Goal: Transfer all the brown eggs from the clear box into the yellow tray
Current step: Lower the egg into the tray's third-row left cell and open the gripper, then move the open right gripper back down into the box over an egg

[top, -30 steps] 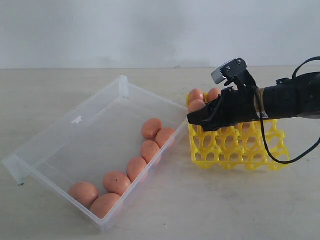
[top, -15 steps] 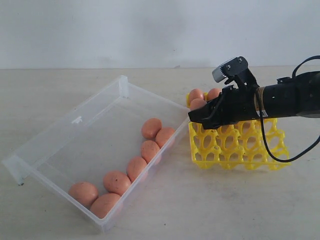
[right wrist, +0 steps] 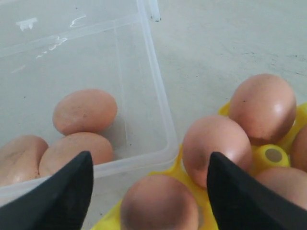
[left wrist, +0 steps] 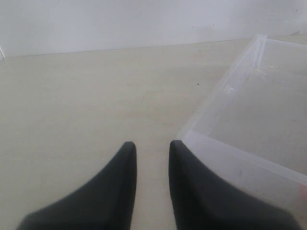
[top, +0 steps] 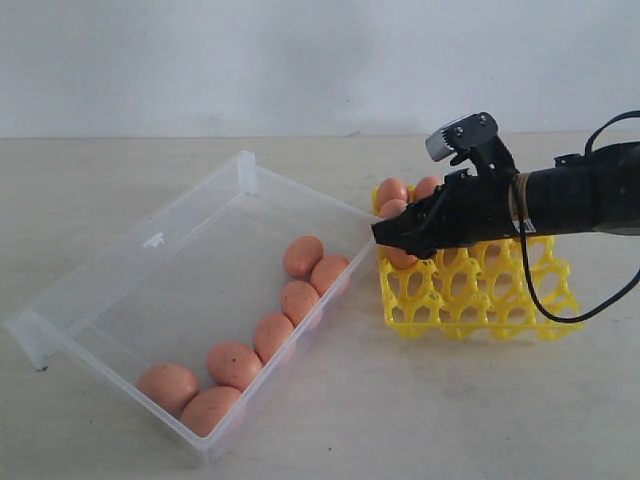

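The clear box [top: 170, 290] lies on the table with seven brown eggs [top: 233, 365] lined along its near wall. Just beside it is the yellow tray [top: 470, 300], with a few eggs [top: 391, 190] at its far corner. The right gripper [top: 392, 238] hangs over that corner, fingers spread wide and gripping nothing. The left gripper [left wrist: 151, 146] sits outside the box, slightly parted and empty.

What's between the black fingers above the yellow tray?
A brown egg, resting in the yellow tray between the right gripper's open fingers. The right wrist view shows it.
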### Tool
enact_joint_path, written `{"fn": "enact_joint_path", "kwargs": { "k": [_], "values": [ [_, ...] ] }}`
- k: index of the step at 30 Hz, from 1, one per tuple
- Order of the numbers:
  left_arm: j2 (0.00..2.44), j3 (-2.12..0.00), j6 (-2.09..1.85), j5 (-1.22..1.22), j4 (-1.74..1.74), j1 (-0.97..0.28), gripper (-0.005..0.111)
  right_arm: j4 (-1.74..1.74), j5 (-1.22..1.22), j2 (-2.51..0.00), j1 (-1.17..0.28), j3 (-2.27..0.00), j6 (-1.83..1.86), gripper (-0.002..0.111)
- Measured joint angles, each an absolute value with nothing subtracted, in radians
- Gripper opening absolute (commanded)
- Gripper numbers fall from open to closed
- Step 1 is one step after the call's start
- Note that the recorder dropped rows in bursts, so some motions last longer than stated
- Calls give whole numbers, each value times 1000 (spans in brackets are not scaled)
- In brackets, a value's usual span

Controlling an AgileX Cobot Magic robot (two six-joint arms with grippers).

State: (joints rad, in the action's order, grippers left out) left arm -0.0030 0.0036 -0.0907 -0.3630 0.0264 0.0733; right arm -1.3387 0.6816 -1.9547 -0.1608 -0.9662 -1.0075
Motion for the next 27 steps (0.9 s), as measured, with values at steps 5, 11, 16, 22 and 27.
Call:
{"fn": "enact_joint_path", "kwargs": {
  "k": [5,11,16,22,27],
  "values": [
    [-3,4,-91,-363,26,73,25,-1321,764,-1898,-161,-966,-1037,19],
    [-3,4,-91,-363,26,73,25,-1273,958,-1774,-203,-980,-1050,1],
    [-3,4,-91,-363,26,73,25,-1264,904,-1722,-376,-1061,-1054,1],
    [-3,4,-91,-363,26,73,25,-1367,367,-1715,-726,-1179,-1056,1],
    [-3,4,-91,-363,26,73,24,-1337,-393,-1779,-962,-1268,-965,1]
  ]
}}
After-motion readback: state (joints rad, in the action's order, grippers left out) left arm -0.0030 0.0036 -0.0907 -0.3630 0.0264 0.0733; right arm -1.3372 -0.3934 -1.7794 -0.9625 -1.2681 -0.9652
